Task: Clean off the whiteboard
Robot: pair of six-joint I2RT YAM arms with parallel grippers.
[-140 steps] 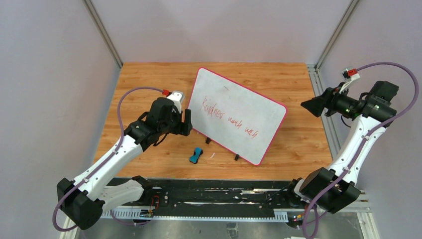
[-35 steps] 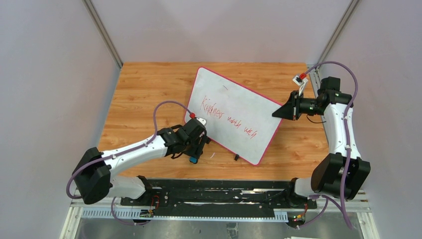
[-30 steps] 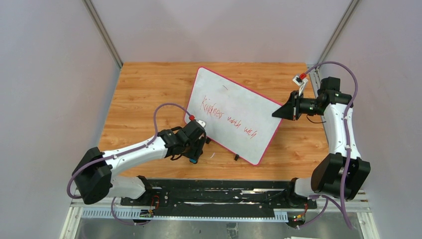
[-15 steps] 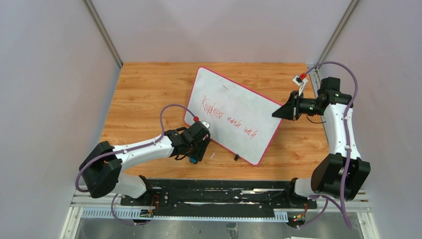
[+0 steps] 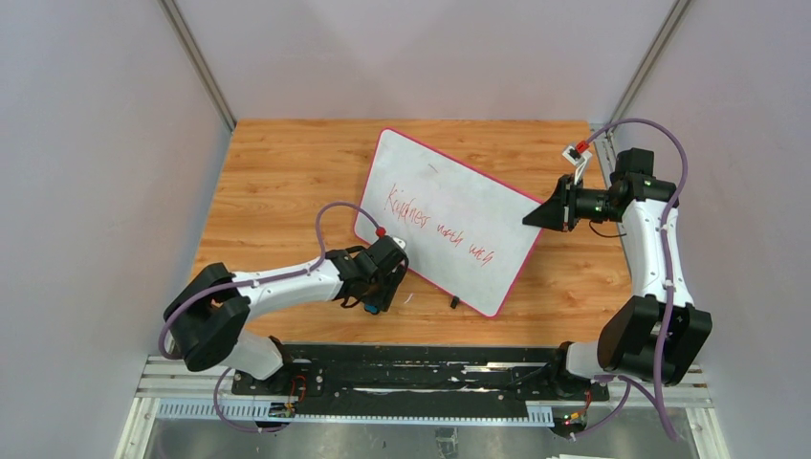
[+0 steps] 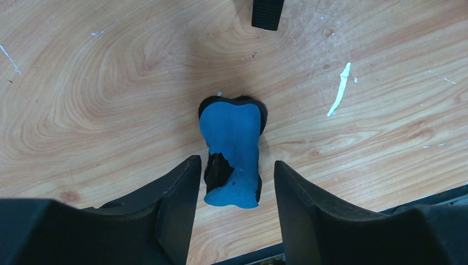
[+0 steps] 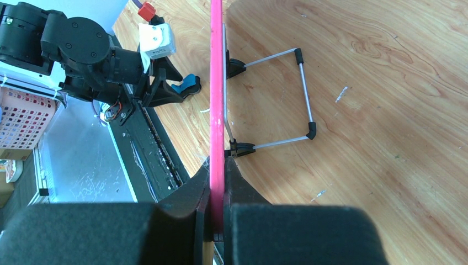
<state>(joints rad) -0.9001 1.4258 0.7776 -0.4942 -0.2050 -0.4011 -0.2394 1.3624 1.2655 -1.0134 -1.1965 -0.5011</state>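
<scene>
whiteboard (image 5: 449, 220) count 1, eraser (image 5: 371, 308) count 1, arms 2. the board stands tilted on the wooden table (image 5: 277, 172), mid to back, turned so its long edges run diagonally. 1 row of red writing (image 5: 435, 229) runs across its face. 1 black foot shows at its near long edge in the top view. the right wrist view shows 1 wire stand (image 7: 303, 94) behind it with 2 black corner caps.

right gripper (image 5: 532, 218) is at the board's right corner. its fingers are pinched tight on the pink rim (image 7: 216, 99), which runs edge-on straight up that view.

left gripper (image 6: 234, 165) is low over the eraser, just beside the board's near-left corner. jaws are moderately wide, 1 finger on each side of the blue-and-black block, with a slim gap on the left and a bigger one on the right. no contact seen. the eraser lies flat, blue face up, and 1 board foot (image 6: 267, 12) sits just beyond it. 1 white scrap (image 6: 338, 91) lies on the wood to its right.

room: wide bare wood left of the board and a band behind it. a narrower strip lies between the board's right corner and the table's right edge. the eraser is near the table's near edge, with the black rail just past it.
</scene>
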